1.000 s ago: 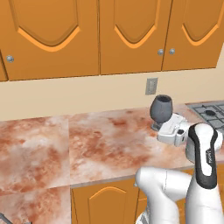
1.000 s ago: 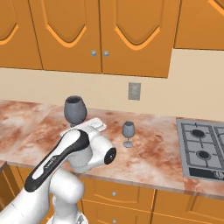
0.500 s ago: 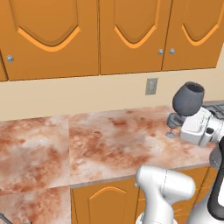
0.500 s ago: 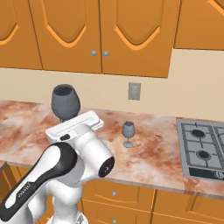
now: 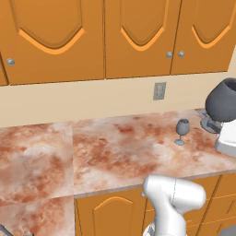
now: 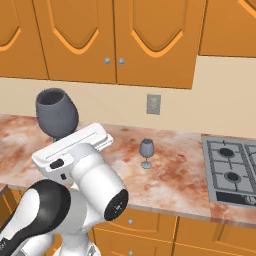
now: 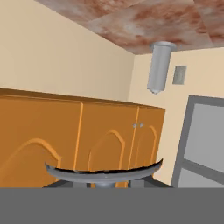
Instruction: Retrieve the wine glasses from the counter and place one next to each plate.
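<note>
Lifted glass now rides higher and nearer the cameras than a second ago, carried off the bench.

One wine glass [image 6: 56,112] sits upright on top of the hand, well above the bench [image 5: 115,147], bowl uppermost; its round foot [image 7: 103,172] shows at the lower edge of the hand view. Jaws are pinching the stem, judging by how the glass travels with the hand, though the contact itself is hidden. A second wine glass [image 5: 182,131] stands on the bench below the wall socket [image 5: 159,91], untouched. No plates are in sight. Assessment: first glass retrieved, not placed; second glass outstanding. Roughly a quarter complete.
</note>
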Robot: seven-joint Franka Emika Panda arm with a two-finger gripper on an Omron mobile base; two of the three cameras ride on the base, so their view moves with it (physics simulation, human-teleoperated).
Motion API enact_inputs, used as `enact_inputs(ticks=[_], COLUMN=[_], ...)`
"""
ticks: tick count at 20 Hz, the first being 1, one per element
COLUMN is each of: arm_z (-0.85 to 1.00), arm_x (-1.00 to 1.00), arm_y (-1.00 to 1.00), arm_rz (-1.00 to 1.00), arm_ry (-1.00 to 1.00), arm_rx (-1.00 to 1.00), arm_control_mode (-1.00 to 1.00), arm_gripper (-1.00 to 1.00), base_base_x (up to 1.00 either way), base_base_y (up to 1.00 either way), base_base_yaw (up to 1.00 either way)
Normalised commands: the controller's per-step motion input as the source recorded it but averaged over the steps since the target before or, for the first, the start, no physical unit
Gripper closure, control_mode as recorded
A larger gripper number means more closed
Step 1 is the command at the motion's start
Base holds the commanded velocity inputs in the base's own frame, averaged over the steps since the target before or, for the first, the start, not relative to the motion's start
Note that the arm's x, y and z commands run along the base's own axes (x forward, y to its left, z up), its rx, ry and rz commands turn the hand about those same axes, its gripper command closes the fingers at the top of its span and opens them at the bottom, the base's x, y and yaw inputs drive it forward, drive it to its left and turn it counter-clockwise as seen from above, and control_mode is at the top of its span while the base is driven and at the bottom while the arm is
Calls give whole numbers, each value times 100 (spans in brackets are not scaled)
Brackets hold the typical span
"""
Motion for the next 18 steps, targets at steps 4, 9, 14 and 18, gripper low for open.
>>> enact_inputs(ticks=[4, 9, 14, 18], arm_z=[0, 4, 0, 0], arm_x=[-60, -46, 0, 0], arm_y=[27, 12, 0, 0], arm_rz=[1, 1, 0, 0], arm_ry=[-15, -16, 0, 0], arm_rx=[-3, 0, 0, 0], arm_control_mode=[-100, 100, 100, 100], arm_gripper=[100, 100, 100, 100], base_base_x=[0, -7, -9, 0], base_base_y=[0, 0, -9, -12], base_base_yaw=[0, -3, -61, -96])
